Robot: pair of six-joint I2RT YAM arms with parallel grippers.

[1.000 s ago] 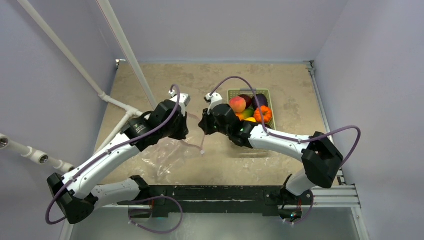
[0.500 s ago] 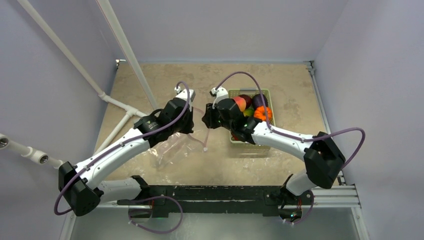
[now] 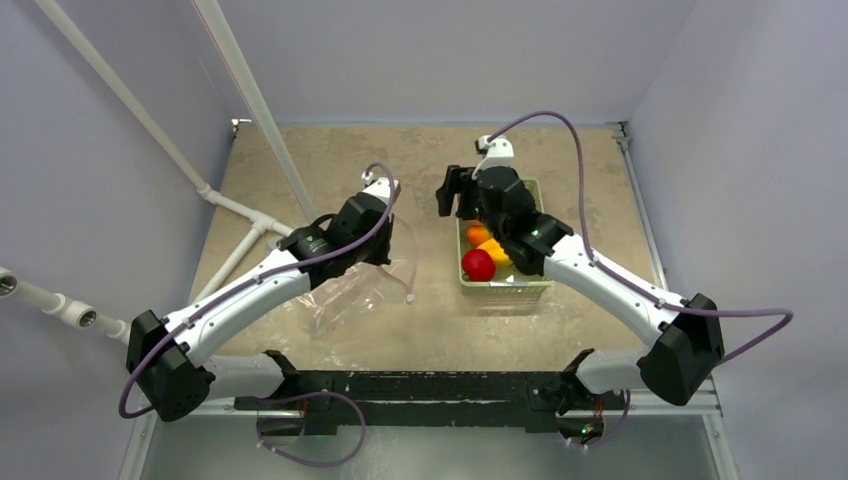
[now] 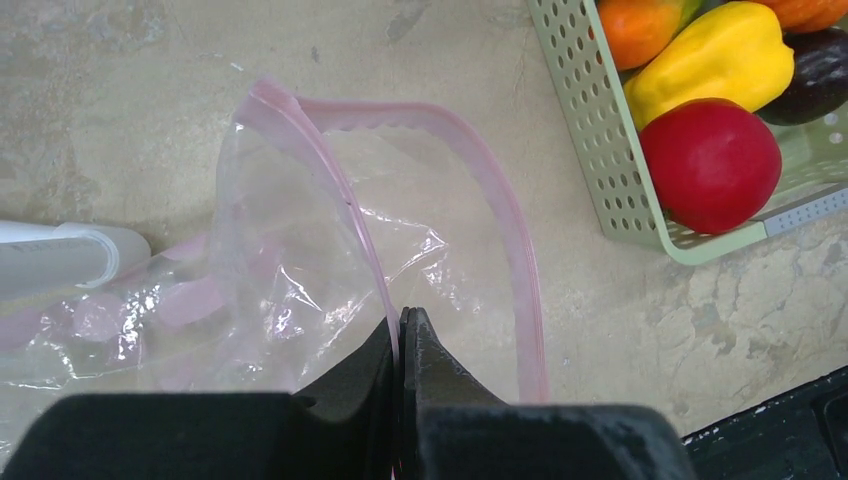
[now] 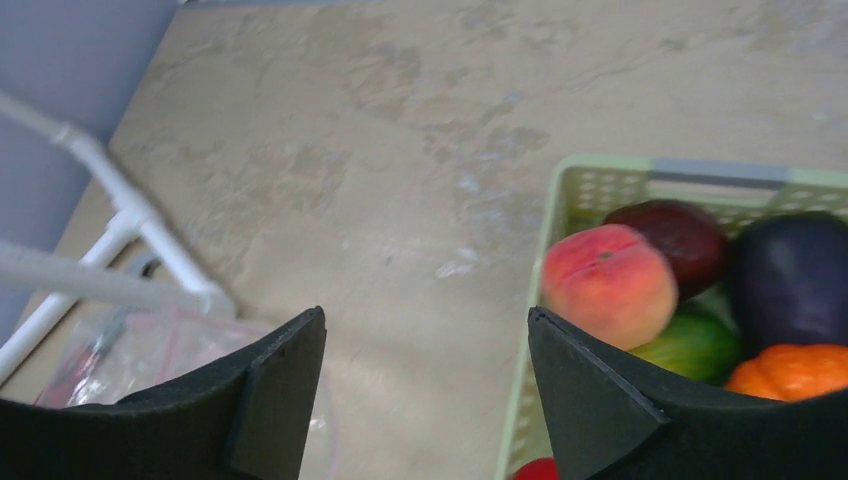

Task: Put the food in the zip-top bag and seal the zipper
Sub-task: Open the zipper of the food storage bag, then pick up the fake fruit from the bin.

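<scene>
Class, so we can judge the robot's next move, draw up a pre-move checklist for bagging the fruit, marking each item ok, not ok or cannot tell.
1. Grip: left gripper shut on the pink strip of the bag: ok.
2. Bag mouth held open: ok.
3. Free hand: right gripper open, empty: ok.
4. Fruit: peach exposed in the basket: ok.
5. Mouth wide enough for the peach: cannot tell.

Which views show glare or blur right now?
Left wrist: sharp, with small glare specks on the crinkles of the zip-top bag. Right wrist: slightly soft, the peach has fuzzy edges. Top external: even light, the bag is barely visible against the table.
</scene>
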